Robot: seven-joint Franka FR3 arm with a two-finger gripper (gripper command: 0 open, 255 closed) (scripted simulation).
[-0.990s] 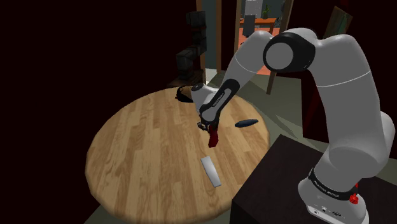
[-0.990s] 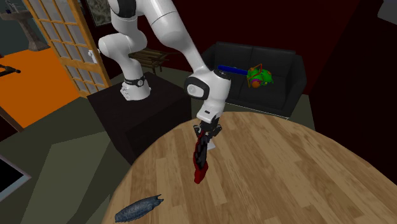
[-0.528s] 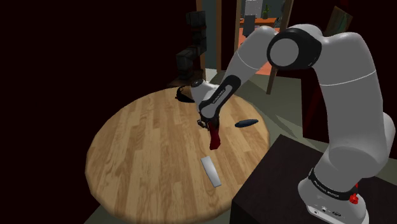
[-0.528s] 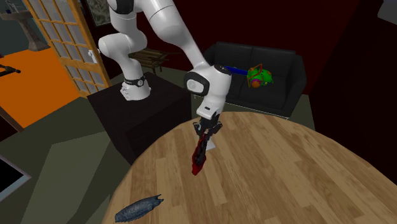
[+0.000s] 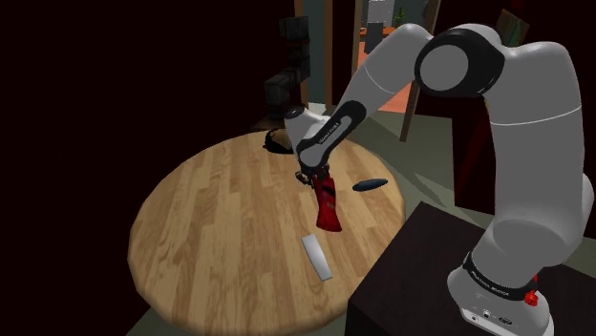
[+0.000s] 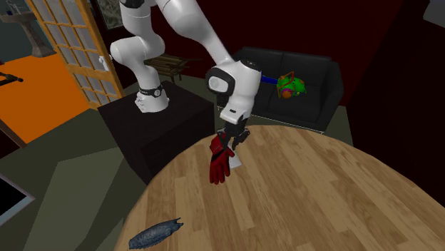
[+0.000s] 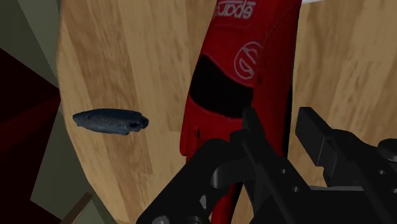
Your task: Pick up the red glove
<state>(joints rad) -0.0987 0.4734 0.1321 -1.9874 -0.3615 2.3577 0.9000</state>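
Observation:
The red glove (image 5: 328,205) with black patches hangs cuff-up from my gripper (image 5: 308,177), clear of the round wooden table (image 5: 220,220). In the second exterior view the glove (image 6: 220,160) dangles below the gripper (image 6: 229,139), its fingers pointing down over the table (image 6: 321,192) near that edge. In the wrist view the black fingers (image 7: 254,137) are shut on the cuff end of the glove (image 7: 245,57), which stretches away from the gripper (image 7: 283,137) above the wood.
A flat grey bar (image 5: 317,258) lies on the table just below the glove. A dark blue oblong thing (image 5: 369,185) lies near the table's edge, also in the wrist view (image 7: 109,121). A black object (image 5: 275,143) sits at the far rim. The black stand (image 5: 430,277) adjoins the table.
The gripper has risen a little with the glove. The glove has swung and turned, now showing its broad face and hanging higher above the table.

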